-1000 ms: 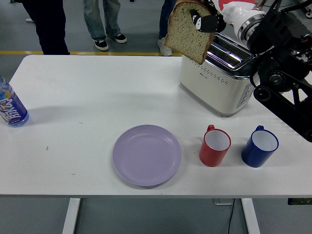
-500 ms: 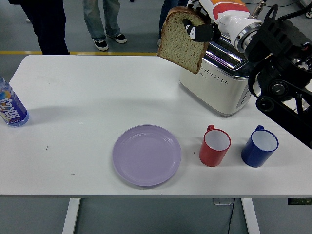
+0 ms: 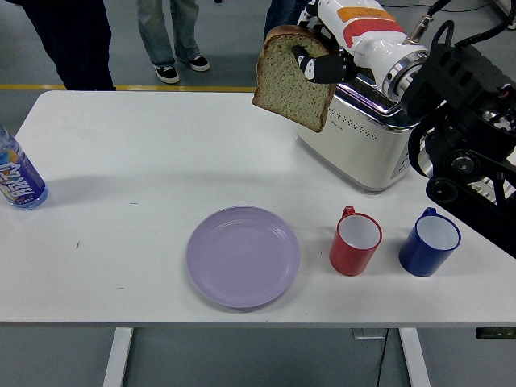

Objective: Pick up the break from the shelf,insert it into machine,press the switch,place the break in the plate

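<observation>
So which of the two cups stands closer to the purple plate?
The red cup. It stands just right of the purple plate, with its handle at the far side. The blue cup stands farther right, beyond the red one.

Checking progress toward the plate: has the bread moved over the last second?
Yes. The bread in the right robot hand shifted left, farther off the toaster.

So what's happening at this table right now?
The robot's right hand grips a slice of bread in the air, left of the toaster and beyond the empty purple plate. The bread is in neither yet. A red mug and blue mug stand near the front edge, a bottle at far left. People stand beyond the table.
</observation>
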You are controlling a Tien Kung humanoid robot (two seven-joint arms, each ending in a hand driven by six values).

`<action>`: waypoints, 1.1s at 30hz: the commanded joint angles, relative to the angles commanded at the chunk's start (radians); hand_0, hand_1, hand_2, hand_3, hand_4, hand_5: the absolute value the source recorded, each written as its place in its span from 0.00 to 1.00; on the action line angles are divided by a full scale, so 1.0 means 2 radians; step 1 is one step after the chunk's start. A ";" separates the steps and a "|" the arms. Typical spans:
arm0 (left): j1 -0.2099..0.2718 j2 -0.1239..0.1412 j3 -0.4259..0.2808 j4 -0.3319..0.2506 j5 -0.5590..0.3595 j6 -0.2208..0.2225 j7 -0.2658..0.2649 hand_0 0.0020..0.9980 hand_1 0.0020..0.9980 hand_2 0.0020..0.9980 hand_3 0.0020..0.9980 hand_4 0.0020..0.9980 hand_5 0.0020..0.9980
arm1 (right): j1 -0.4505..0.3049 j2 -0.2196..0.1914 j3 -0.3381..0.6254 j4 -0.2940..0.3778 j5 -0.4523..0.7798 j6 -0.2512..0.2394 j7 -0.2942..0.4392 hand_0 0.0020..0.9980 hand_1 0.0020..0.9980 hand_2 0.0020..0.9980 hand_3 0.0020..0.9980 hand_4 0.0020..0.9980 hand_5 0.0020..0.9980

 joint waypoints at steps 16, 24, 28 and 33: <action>0.003 -0.001 -0.004 0.000 0.005 0.000 0.001 0.33 0.44 0.59 0.72 0.59 1.00 | -0.013 -0.006 -0.003 0.039 0.001 0.002 -0.001 0.16 0.20 0.42 0.50 0.42 0.00; 0.003 0.000 -0.003 0.000 0.003 0.000 0.001 0.33 0.44 0.59 0.72 0.59 1.00 | -0.016 -0.009 -0.004 0.056 0.002 0.005 -0.002 0.16 0.20 0.42 0.50 0.42 0.00; 0.002 0.000 -0.003 0.000 0.003 0.000 0.001 0.33 0.44 0.59 0.72 0.59 1.00 | -0.017 -0.010 -0.003 0.064 0.002 0.006 -0.002 0.16 0.20 0.42 0.50 0.42 0.00; 0.002 0.000 -0.002 0.000 0.002 -0.001 0.000 0.33 0.44 0.59 0.72 0.59 1.00 | -0.019 -0.013 -0.003 0.068 0.005 0.007 -0.003 0.16 0.20 0.42 0.50 0.43 0.00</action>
